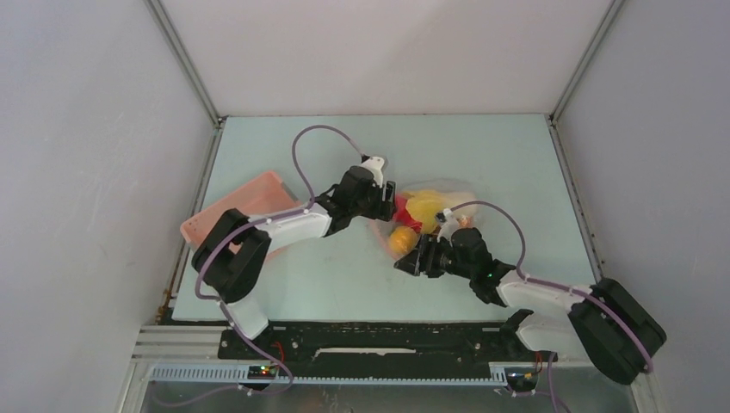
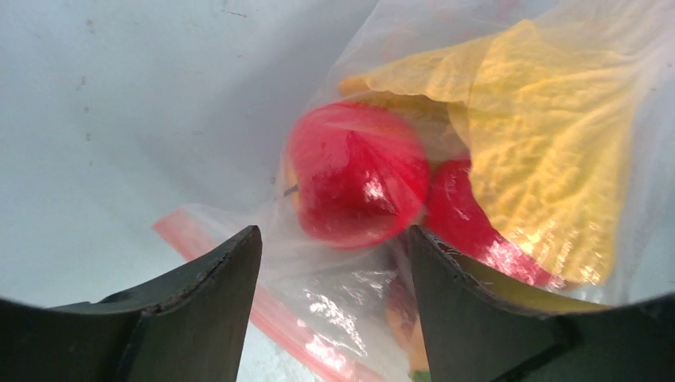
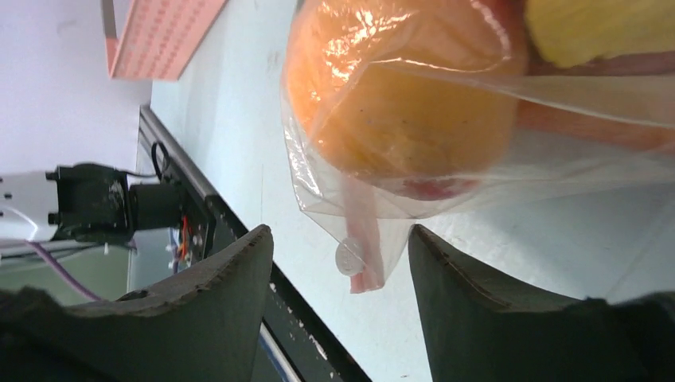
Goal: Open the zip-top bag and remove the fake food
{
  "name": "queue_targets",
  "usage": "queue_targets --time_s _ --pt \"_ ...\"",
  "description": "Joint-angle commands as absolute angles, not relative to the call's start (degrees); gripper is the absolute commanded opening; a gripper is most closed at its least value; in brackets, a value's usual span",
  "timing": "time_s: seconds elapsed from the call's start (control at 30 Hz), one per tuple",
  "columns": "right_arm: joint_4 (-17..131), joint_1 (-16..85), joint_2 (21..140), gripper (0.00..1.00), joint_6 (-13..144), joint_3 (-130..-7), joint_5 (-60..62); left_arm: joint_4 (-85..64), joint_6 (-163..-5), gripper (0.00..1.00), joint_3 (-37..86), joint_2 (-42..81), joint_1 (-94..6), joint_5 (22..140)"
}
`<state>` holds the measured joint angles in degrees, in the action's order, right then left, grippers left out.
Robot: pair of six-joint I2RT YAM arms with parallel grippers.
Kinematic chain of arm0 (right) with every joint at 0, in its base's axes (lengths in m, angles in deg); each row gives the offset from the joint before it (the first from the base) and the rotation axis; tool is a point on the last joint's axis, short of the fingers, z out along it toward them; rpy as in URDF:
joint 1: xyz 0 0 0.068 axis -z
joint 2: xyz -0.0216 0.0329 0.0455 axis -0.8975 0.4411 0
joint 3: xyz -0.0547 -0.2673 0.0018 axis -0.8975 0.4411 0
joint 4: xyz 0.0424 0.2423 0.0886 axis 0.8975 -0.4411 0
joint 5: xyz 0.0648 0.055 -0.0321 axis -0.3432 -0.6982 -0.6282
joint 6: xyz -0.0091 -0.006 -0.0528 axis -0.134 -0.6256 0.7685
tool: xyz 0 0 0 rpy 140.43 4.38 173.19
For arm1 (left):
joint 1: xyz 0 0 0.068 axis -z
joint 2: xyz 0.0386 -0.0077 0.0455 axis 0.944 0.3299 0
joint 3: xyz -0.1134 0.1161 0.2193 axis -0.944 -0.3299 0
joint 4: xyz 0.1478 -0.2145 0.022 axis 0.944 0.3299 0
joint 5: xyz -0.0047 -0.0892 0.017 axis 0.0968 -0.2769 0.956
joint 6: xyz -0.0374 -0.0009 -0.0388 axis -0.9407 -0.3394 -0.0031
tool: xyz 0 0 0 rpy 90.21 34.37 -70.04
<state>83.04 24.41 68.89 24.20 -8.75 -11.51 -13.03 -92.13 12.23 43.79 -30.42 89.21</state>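
The clear zip-top bag lies at the table's middle with the fake food inside. In the left wrist view two red fruits and a large yellow piece show through the plastic, and the pink zip strip runs under the fingers. My left gripper is open, its fingers either side of the bag's plastic by the strip. My right gripper is open, with the strip's end corner between its fingertips, not pinched. An orange-yellow round fruit sits just beyond it. From above, the left gripper is at the bag's left edge and the right gripper at its near corner.
A pink slatted basket lies at the left of the table, partly under my left arm, and shows in the right wrist view. The black rail at the table's near edge lies close behind the right gripper.
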Motion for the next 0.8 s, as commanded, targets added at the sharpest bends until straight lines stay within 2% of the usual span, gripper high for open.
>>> queue_targets --time_s 0.0,0.1,0.23,0.47,0.77 --pt "79.8 23.6 61.0 0.68 23.1 -8.3 -2.1 -14.6 -93.4 0.75 8.2 32.9 -30.6 94.1" --pt "73.7 23.5 55.0 0.73 23.8 -8.3 -0.6 -14.9 -98.8 0.83 2.2 24.1 -30.6 96.9" --pt "68.3 24.4 49.7 0.75 24.2 -7.2 -0.5 -12.8 -106.0 0.86 -3.3 16.1 -30.6 95.7" --pt "73.9 26.5 45.0 0.64 20.2 -1.4 -1.5 -18.5 -116.9 0.86 -17.3 2.3 -29.6 91.0" --pt "86.4 26.6 53.4 0.54 18.3 0.6 -4.6 -22.6 -125.4 0.86 -30.0 -9.0 -26.2 90.5"
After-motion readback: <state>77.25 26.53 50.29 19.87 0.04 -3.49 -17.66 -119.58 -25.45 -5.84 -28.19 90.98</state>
